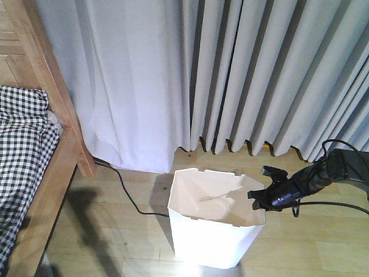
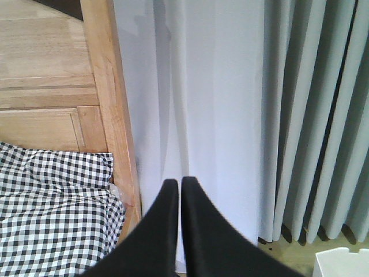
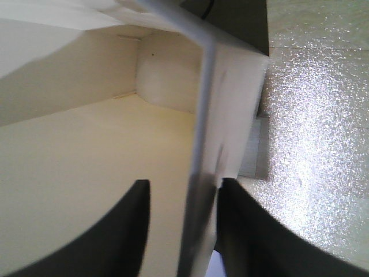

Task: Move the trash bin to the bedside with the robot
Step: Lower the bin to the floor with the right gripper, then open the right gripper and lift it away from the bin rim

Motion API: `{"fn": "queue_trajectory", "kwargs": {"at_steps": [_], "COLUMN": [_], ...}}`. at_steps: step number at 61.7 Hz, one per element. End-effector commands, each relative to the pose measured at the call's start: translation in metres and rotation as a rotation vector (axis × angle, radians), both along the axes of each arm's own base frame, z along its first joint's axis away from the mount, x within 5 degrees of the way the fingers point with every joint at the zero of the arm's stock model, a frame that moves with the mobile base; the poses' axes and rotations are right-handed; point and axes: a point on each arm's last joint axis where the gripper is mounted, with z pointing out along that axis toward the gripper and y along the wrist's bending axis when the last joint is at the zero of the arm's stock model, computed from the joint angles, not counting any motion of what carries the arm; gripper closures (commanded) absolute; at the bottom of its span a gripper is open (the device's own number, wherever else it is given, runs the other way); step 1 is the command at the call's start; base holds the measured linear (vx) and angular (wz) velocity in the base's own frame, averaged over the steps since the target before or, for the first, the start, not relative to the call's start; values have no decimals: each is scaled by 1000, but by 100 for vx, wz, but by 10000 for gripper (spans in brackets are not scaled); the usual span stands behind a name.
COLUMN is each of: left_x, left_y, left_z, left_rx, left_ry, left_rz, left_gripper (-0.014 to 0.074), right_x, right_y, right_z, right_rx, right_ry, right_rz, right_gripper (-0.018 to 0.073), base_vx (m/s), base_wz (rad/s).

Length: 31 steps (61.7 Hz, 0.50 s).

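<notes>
Right gripper (image 3: 183,231): the jaws are set astride the bin (image 1: 213,231) wall, one finger inside against the cream interior, the other outside; a small gap is visible on the inner side, so whether the wall is actually pinched cannot be told. In the front view the gripper is seen at the bin's right rim, reached in from the right edge, the arm low and roughly level, with black cables trailed behind it.

Left gripper (image 2: 174,190): the fingertips are pressed together, nothing held between them. It is raised and pointed toward the curtain (image 1: 259,75) beside the bed post (image 2: 112,115), clear of the bin.

Bin: upright on the wood floor (image 1: 115,236), in front of the curtain, empty as far as can be seen. It is placed right of the bed (image 1: 26,150), near but apart from the frame, with a strip of floor and a black floor cable (image 1: 130,199) between them.

Progress: the rim is engaged, and the bin is judged already close to the bedside; a short shift leftward toward the frame and the release are judged left to do.
</notes>
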Motion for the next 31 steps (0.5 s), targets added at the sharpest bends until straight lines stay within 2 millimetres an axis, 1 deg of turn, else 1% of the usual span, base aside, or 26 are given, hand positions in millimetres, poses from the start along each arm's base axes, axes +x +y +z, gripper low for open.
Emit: {"fn": "queue_trajectory", "kwargs": {"at_steps": [1, 6, 11, 28, 31], "left_x": [0, 0, 0, 0, 0], "left_y": [0, 0, 0, 0, 0], "left_z": [1, 1, 1, 1, 1], "left_rx": [-4, -4, -4, -4, -4], "left_ry": [-63, -63, -63, -63, -63], "left_rz": [-4, -4, -4, -4, -4], "left_gripper": [603, 603, 603, 603, 603], "right_x": [27, 30, 32, 33, 36], "right_y": [-4, -5, -6, -7, -8], "right_z": [30, 31, 31, 31, 37], "right_rx": [-1, -4, -22, -25, -28], "right_ry": [-81, -92, -107, -109, -121], "right_rz": [-2, -3, -10, -15, -1], "right_gripper": [179, 123, 99, 101, 101], "base_vx": [0, 0, 0, 0, 0], "base_wz": [0, 0, 0, 0, 0]}}
